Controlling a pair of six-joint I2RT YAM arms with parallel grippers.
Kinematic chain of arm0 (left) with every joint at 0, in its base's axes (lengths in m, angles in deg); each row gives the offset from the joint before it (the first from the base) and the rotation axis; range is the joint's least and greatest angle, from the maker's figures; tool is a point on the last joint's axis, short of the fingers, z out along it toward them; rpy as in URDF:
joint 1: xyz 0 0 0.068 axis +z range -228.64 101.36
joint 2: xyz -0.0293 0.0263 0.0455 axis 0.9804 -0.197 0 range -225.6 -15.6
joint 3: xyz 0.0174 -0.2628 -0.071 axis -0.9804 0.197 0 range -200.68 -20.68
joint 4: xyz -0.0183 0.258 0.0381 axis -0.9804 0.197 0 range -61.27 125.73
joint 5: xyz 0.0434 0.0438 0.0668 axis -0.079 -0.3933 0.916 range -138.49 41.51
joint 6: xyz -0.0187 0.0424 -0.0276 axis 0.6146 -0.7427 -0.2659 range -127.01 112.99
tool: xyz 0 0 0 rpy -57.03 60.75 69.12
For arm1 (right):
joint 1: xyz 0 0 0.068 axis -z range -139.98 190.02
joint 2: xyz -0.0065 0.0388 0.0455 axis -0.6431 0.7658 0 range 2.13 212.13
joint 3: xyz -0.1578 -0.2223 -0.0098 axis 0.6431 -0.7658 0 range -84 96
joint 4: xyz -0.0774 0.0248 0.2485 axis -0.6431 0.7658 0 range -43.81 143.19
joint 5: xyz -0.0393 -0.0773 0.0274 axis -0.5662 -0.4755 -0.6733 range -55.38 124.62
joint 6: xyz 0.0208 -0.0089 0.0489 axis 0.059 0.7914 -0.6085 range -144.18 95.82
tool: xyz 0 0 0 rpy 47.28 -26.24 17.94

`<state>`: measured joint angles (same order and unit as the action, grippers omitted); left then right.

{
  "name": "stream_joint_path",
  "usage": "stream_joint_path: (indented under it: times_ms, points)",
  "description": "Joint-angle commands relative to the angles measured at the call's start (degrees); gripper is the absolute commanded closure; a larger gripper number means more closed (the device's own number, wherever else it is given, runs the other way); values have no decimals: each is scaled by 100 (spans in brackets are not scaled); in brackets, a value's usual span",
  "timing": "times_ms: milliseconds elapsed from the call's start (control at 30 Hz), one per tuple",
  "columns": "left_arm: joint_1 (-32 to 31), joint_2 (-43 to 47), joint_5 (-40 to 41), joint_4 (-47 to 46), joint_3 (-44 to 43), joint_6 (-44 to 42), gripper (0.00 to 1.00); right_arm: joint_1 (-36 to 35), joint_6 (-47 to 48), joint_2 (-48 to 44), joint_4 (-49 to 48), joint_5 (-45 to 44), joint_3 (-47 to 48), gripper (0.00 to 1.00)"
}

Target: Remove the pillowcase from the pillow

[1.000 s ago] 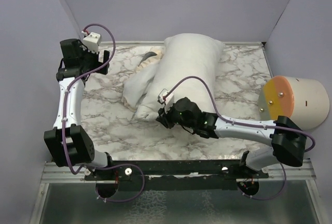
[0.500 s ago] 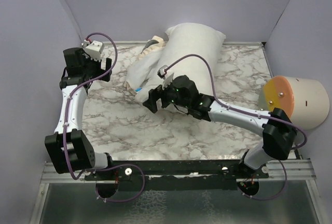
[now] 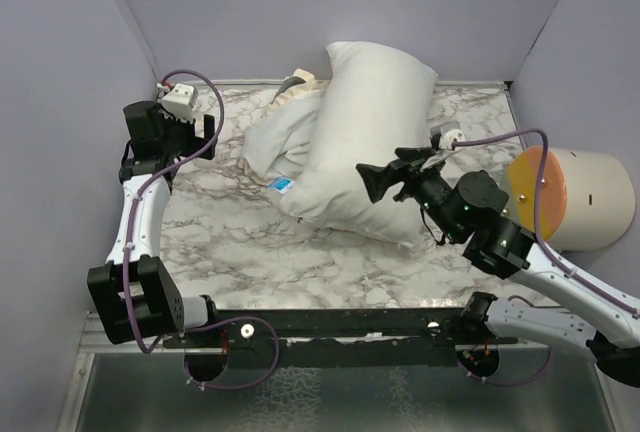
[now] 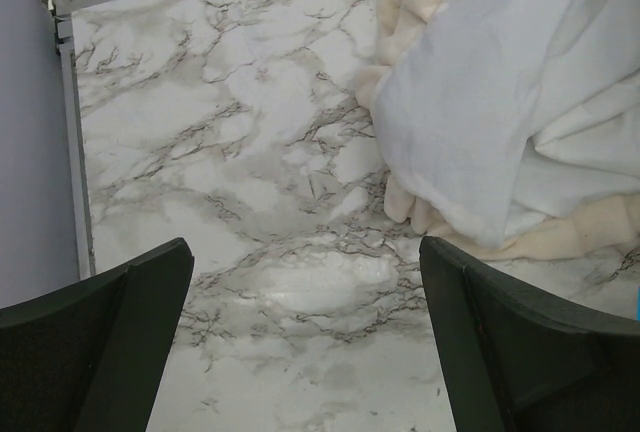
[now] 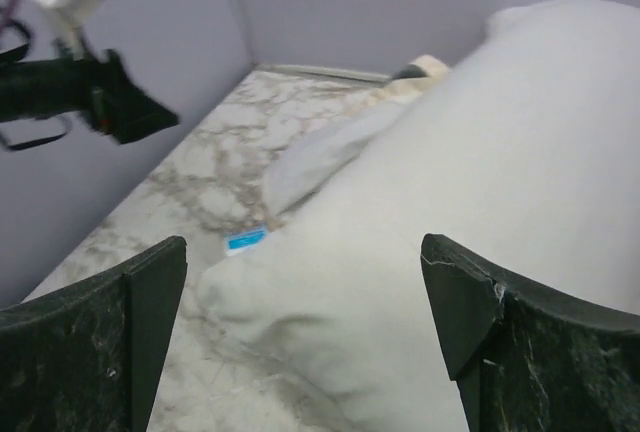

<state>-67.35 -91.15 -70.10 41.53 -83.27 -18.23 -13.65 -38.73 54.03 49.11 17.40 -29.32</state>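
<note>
on veined marble [image 3: 220,242], plump smooth pillow [image 3: 365,142] beside rumpled, cream-trimmed pillowcase [image 3: 275,137].

Smooth cloth pillow [image 3: 370,142], seemingly matt

Pillowcase [image 3: 270,144] on table [image 3: 215,227], L of pillow [image 3: 368,127], touching.

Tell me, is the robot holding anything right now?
Nothing. The left end effector is open beside the pillowcase, the right end effector open above the pillow.
</note>
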Motion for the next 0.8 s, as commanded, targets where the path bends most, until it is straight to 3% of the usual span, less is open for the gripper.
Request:
stream_joint_path:
  times_ms: [0,167,367,633,767]
  points:
    - [41,264,-144,-842,569,455,1,6,122,-348,553,-2968,-785,0]
    - [43,399,-28,-2337,1815,840,1,36,1329,-742,-1041,-4382,-2074,0]
    - [40,138,246,-4173,3167,1202,1,756,2228,-1156,-3709,-4194,-3698,0]
    - [26,-645,363,-6722,4228,1610,1,2935,718,-361,-3998,-3117,-4281,0]
    - [-10,-1294,545,-8227,4716,1688,1,3988,383,676,-4418,-1788,-4317,0]
